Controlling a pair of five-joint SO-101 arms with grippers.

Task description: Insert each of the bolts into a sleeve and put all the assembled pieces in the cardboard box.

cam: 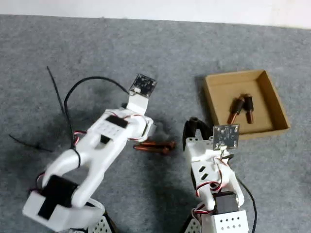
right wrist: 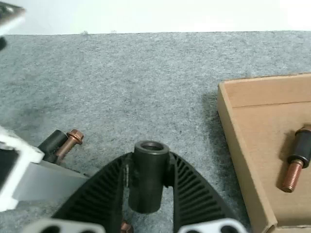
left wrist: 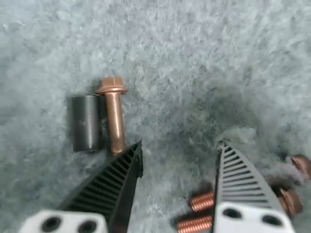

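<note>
My right gripper [right wrist: 148, 162] is shut on an upright black sleeve [right wrist: 148, 179]; from above, this gripper [cam: 193, 130] stands just left of the cardboard box [cam: 272, 99]. Two assembled pieces [cam: 241, 109] lie in the box; one [right wrist: 295, 164] shows in the right wrist view. My left gripper [left wrist: 181, 144] hangs open above the grey mat. Just beyond one of its fingertips [left wrist: 131, 160] a copper bolt [left wrist: 113, 114] lies beside a loose black sleeve [left wrist: 86, 123], touching it. Two more bolts [cam: 155, 145] lie between the two arms.
Grey carpet-like mat [cam: 194, 53] covers the table, with bare room at the back. Black cables [cam: 60, 104] trail left of the left arm [cam: 97, 145]. The box's near wall [right wrist: 238, 160] rises close beside my right gripper.
</note>
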